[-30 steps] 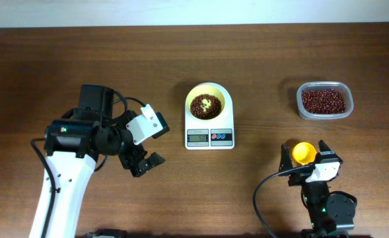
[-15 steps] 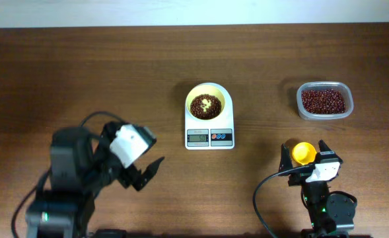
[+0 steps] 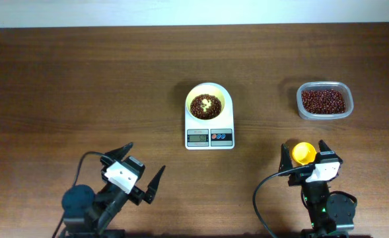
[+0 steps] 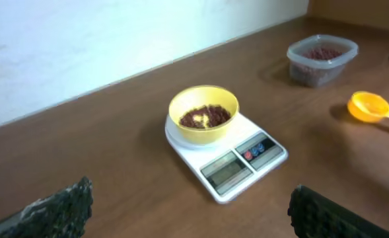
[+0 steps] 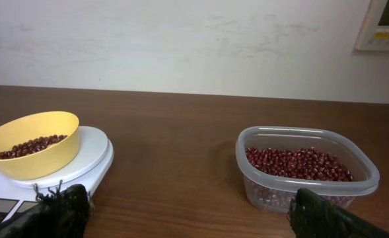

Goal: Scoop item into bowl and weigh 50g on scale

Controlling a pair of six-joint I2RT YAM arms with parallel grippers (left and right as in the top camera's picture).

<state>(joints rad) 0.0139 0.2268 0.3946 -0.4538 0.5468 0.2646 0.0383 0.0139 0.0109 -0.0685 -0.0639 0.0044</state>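
Observation:
The pale yellow bowl (image 3: 209, 88) stands on the white scale (image 3: 209, 137) at the table's middle and holds a heap of red-brown beans (image 3: 203, 110). More beans (image 3: 323, 100) fill a clear tub. My left gripper (image 3: 141, 165) is open and empty, raised at the front left, well short of the scale. In the left wrist view the bowl (image 4: 204, 134), scale (image 4: 244, 162) and gripper (image 4: 191, 198) show. My right gripper (image 3: 304, 152) is open at the front right, over the yellow scoop (image 3: 303, 153). The right wrist view shows the bowl (image 5: 32, 162) and open gripper (image 5: 187, 198).
The clear tub (image 3: 301, 106) sits at the back right, also in the right wrist view (image 5: 306, 192) and the left wrist view (image 4: 321, 56). The scoop (image 4: 369, 106) lies on the table right of the scale. A wall runs behind the table.
My left arm has mainly turned its gripper nearly in place at the front left, its gripper open throughout. The right arm, scoop, bowl and scale have not moved.

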